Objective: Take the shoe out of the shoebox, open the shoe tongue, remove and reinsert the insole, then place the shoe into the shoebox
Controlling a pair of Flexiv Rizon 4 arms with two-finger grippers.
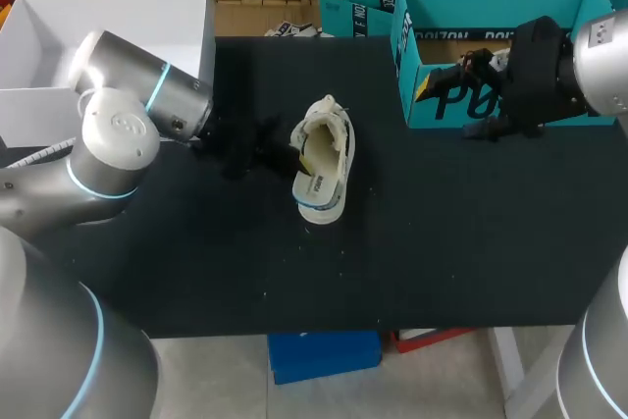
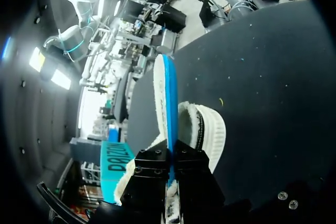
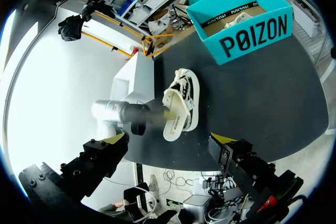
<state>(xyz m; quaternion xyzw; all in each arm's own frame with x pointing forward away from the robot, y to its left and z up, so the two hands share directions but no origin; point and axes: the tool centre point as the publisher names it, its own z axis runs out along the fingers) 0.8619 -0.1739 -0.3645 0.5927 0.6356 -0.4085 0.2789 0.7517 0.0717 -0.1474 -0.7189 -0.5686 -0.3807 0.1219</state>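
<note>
Left gripper is seen closest in its own wrist view, its two black fingers pressed together on the lower end of the insole. The insole is held edge-on, showing a white face and a blue edge. Just ahead of the fingers lies the shoe, white with a fleecy lining, and the insole crosses in front of it.

In the head view the shoe is found on the black table, near its middle, with its opening facing up. That gripper is just left of the shoe.

The teal shoebox stands open at the far right of the table, well apart from the shoe. The right gripper is held in front of the shoebox's near wall, at the right.

In the right wrist view the right gripper is spread wide, with nothing between its yellow tips. The shoe and the shoebox are seen ahead of it.

A white box is noted at the far left.
</note>
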